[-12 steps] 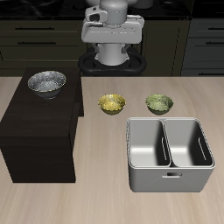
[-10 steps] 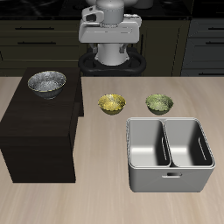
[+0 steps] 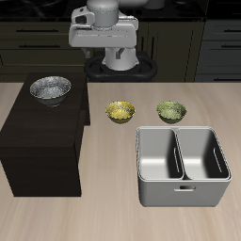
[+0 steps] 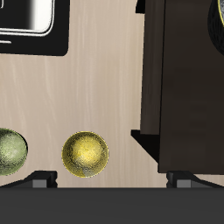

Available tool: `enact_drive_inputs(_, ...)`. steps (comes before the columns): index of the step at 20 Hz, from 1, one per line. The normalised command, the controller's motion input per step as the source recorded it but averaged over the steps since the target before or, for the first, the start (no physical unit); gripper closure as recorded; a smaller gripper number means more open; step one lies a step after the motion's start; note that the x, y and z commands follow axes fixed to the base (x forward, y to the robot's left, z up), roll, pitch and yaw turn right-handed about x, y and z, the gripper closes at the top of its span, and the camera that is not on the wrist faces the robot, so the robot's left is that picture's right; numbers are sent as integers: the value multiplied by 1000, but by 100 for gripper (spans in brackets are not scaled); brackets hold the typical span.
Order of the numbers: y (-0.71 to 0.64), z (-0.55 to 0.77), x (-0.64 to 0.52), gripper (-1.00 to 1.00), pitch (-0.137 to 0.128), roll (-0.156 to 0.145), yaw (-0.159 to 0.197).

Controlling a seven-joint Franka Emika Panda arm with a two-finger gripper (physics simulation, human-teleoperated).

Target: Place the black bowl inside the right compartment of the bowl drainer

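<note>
Black bowl [image 3: 50, 89] sits upright on top of the dark cabinet [image 3: 42, 141], near its back corner; only its rim [image 4: 218, 21] shows in the wrist view. Nothing holds it. Gripper barely visible, fingertips just dark stubs; they are wide apart.

Risks, as judged: bowl stands raised above the table, so a low approach could strike the cabinet edge; a shallow rim pinch may slip. Yellow-gold bowl [image 3: 120, 112] and olive-green bowl [image 3: 171, 111] lie between it and the bowl drainer [image 3: 184, 193]: wrong pick or wrong well possible.

No readable writing or brand anywhere.
</note>
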Motion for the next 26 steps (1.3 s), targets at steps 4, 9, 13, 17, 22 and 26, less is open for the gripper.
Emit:
enact_drive_inputs(4,-408,208,168,-100,-22,-32,-26)
enact_drive_inputs(9,-306,193,130,-100,-12,-5,-28)
enact_drive_inputs(13,-140,155,129,-100,-18,2,2)
enact_drive_inputs(17,-190,140,291,-100,8,-12,-15)
enact_drive_inputs(22,-66,128,247,-100,-14,-10,-15)
enact_drive_inputs(26,-124,113,233,-100,-15,-15,-7)
